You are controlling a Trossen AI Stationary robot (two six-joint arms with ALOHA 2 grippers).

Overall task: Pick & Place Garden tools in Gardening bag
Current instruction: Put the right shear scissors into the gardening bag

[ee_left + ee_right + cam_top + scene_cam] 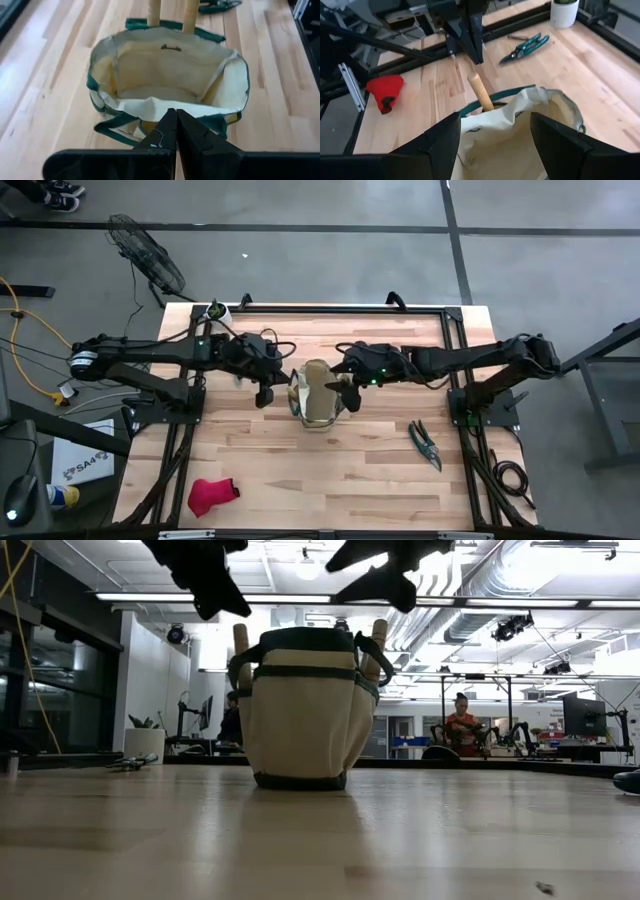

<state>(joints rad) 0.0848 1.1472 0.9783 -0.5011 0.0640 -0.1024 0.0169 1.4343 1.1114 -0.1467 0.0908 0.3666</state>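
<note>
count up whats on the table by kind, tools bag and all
wooden-handled tools standing in the bag: 3
green-handled pruning shears: 2
red glove: 1
tan canvas bag with green trim: 1
small white pot: 1
total: 8

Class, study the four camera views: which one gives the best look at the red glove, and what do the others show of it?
The right wrist view: the red glove lies large and unobstructed on the table. The high view shows it small, near the table's front edge. The low and left wrist views do not show it.
</note>
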